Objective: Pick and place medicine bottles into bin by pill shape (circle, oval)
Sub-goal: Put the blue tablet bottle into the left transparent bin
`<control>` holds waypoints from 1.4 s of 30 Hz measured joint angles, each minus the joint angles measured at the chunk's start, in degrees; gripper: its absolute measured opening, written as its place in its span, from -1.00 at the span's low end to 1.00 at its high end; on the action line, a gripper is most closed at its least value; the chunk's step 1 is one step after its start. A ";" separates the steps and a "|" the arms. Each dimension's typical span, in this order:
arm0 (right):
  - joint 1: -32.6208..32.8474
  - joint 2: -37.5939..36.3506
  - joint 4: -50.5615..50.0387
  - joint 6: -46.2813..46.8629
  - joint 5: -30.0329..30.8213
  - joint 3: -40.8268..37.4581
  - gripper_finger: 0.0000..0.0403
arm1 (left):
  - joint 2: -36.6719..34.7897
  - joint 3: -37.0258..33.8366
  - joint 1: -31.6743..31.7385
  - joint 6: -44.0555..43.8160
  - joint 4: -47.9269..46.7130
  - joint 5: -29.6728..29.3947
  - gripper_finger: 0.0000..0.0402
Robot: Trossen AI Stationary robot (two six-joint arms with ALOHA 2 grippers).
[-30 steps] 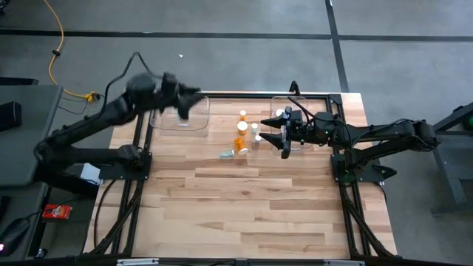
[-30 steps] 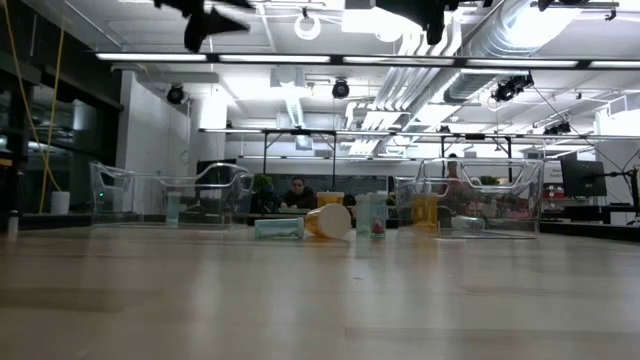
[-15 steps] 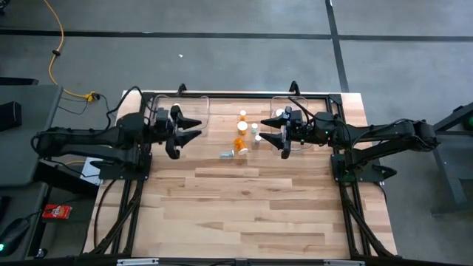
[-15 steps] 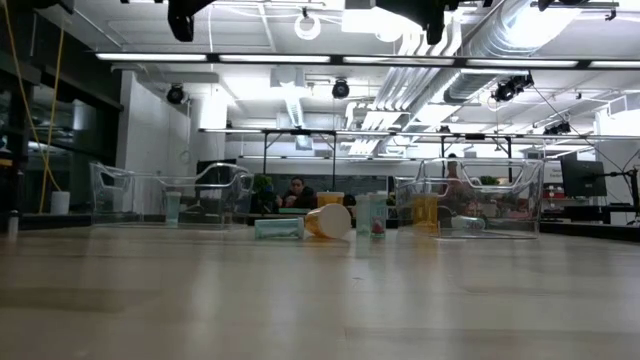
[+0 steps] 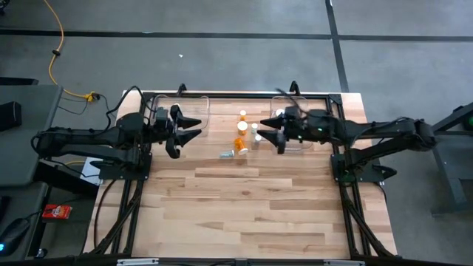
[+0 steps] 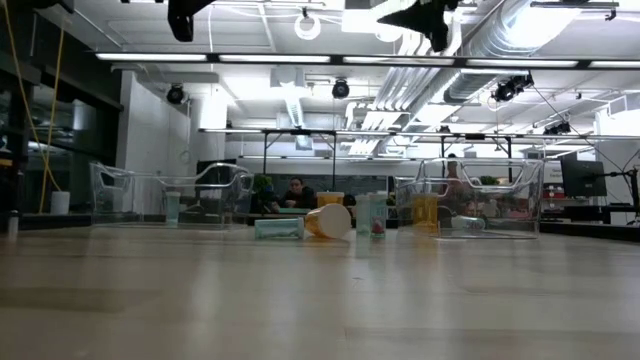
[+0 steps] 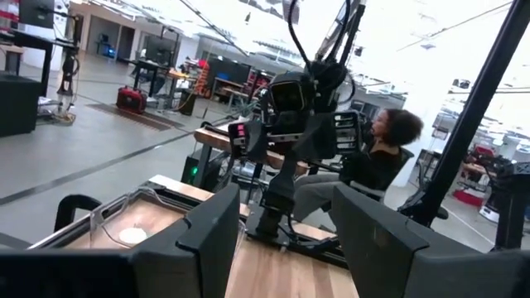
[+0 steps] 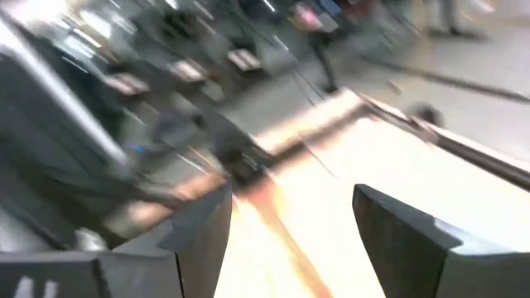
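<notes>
Several small medicine bottles (image 5: 244,135) with white caps stand or lie on the wooden table between two clear bins; in the low view a clear one (image 6: 279,228) and an orange one (image 6: 328,220) lie on their sides, and two more (image 6: 370,214) stand upright. My left gripper (image 5: 196,128) is open and empty, raised by the left bin (image 5: 194,111). My right gripper (image 5: 262,133) is open and empty, raised just right of the bottles, by the right bin (image 5: 297,124). Both grippers show at the top of the low view, left (image 6: 182,18) and right (image 6: 420,12).
A white-capped bottle lies in the left bin (image 7: 131,235) and an orange one in the right bin (image 6: 425,210). A black frame (image 5: 236,94) edges the table's far side. A person (image 7: 387,145) sits beyond the table. Bare wood (image 5: 244,207) fills the near half.
My left gripper has swung from over the left bin toward the table's near-left and has then stayed still, open. My right gripper, still until half a second ago, now moves and turns above the bottles, blurred. The bottles have not moved.
</notes>
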 joint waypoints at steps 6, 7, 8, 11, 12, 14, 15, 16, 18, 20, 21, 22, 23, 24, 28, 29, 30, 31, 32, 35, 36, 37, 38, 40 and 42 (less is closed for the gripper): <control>-3.57 11.66 -29.80 5.95 6.59 17.76 0.22 | 0.08 0.00 0.00 -0.02 -0.06 -0.17 -0.09; -4.50 14.16 -33.82 7.27 6.52 20.31 0.22 | 0.08 0.00 0.00 -0.02 -0.07 -0.17 -0.09; -5.44 16.59 -37.74 8.35 6.47 22.62 0.22 | 0.08 0.00 0.00 -0.04 -0.07 -0.17 -0.09; -8.40 24.10 -46.76 9.12 6.12 28.23 0.22 | 0.08 0.00 0.00 -0.06 -0.07 -0.17 -0.09; -9.44 26.38 -48.81 8.74 5.46 29.75 0.22 | 0.08 0.00 0.00 -0.10 -0.10 -0.17 -0.09; -11.43 30.67 -51.22 7.40 3.08 32.49 0.22 | 0.08 0.00 0.00 -0.10 -0.26 -0.17 -0.09; -12.31 32.72 -52.04 6.60 1.83 33.58 0.22 | 0.08 0.00 0.00 -0.09 -0.26 -0.17 -0.09; -13.15 34.78 -52.71 5.74 1.00 34.57 0.22 | 0.08 0.00 0.00 -0.12 -0.26 -0.17 -0.09; -14.55 38.40 -53.67 4.35 -0.06 36.16 0.22 | 0.08 0.00 0.00 -0.22 -0.26 -0.17 -0.09; -15.63 41.50 -54.47 2.75 -0.29 37.68 0.22 | 0.08 0.00 0.00 -0.24 -0.25 -0.17 -0.09; -16.07 42.90 -54.88 1.93 -0.39 38.35 0.22 | 0.08 0.00 0.00 -0.24 -0.26 -0.17 -0.09; -16.47 44.20 -55.45 1.58 -0.40 38.93 0.22 | 0.08 0.00 0.00 -0.24 -0.24 -0.17 -0.09; -16.80 45.48 -56.16 1.32 -0.40 39.44 0.22 | 0.08 0.00 0.00 -0.24 -0.26 -0.17 -0.09; -17.06 46.52 -56.37 0.88 -0.43 39.77 0.22 | 0.08 0.00 0.00 -0.24 -0.24 -0.17 -0.09; -18.04 49.00 -56.37 -0.25 0.05 40.03 0.22 | 0.08 0.00 0.00 -0.24 -0.24 -0.16 -0.09; -18.31 49.44 -56.17 -0.25 -0.05 39.79 0.22 | 0.08 0.00 0.00 -0.24 -0.26 -0.17 -0.09; -18.57 49.84 -56.36 -0.26 -0.21 39.67 0.22 | 0.08 0.00 0.00 -0.24 -0.24 -0.16 -0.09; -18.79 50.27 -56.53 -0.26 -0.44 39.63 0.22 | 0.08 0.00 0.00 -0.22 -0.24 -0.17 -0.09; -18.99 50.55 -56.41 -0.26 -0.53 39.63 0.22 | 0.08 0.00 0.00 -0.20 -0.24 -0.17 -0.09; -19.21 50.92 -55.65 -0.59 -1.16 39.63 0.22 | 0.08 0.00 0.00 -0.21 -0.24 -0.89 -0.09; -19.17 51.00 -55.60 -0.77 -1.41 39.63 0.22 | 0.08 0.00 0.00 -0.19 -0.24 -1.24 -0.09; -19.12 51.04 -55.56 -0.82 -1.56 39.63 0.22 | 0.08 0.00 0.00 -0.09 -0.24 -1.51 -0.09; -19.10 51.10 -55.25 -0.80 -1.58 39.63 0.22 | 0.08 0.00 0.00 -0.08 -0.23 -1.56 -0.09; -19.07 51.24 -55.05 -0.85 -2.64 39.63 0.22 | 0.08 0.00 0.00 -0.08 -0.24 -1.68 -0.09; -19.10 51.27 -55.04 -0.82 -2.87 39.61 0.22 | 0.08 0.00 0.00 -0.09 -0.24 -1.68 -0.09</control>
